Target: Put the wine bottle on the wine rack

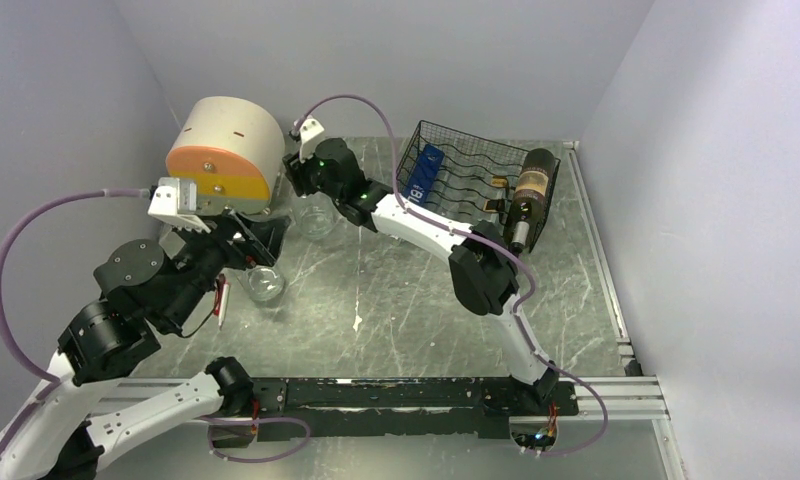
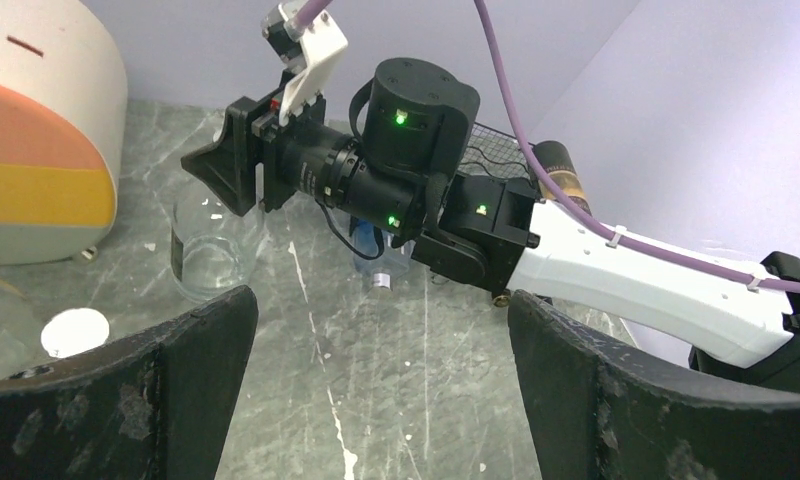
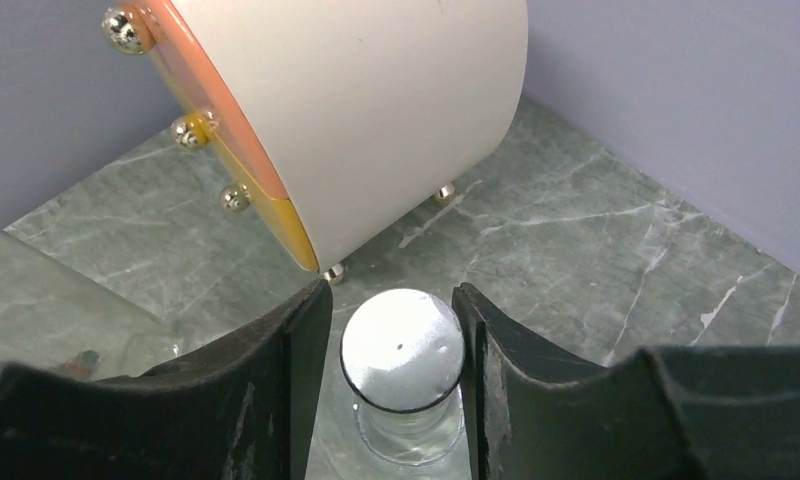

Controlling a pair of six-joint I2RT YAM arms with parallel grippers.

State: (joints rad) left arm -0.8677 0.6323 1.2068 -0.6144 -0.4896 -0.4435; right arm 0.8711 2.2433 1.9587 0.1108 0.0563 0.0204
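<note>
- Two claws are working over the left part of the table [image 1: 396, 300]. The left claw [image 2: 381, 390] is hanging wide open and empty, just beside a small clear glass [image 1: 264, 283].
- Further right, by the round cream-and-orange box [image 1: 226, 150], the right claw [image 3: 391, 293] is sitting part-closed. Its fingers are flanking the silvery cap of a clear glass vessel [image 3: 403, 350]; whether they are pinching it I cannot tell.
- Right again, the wine rack [image 1: 456, 180] is standing at the far side. The dark wine bottle [image 1: 533, 190] is lying on its right end, neck pointing near.
- The bottle is seemingly racked already, so the right claw appears to be dealing with something else. If that vessel is to be lifted, the next move is calling for a firm squeeze and a straight rise clear of the box.
- Only the right wrist view is showing the cap between the fingers; the overhead view is hiding it under the wrist. The overhead view alone is showing the whole bottle on the rack, while the left wrist view is catching just the bottle's end behind the right arm.
</note>
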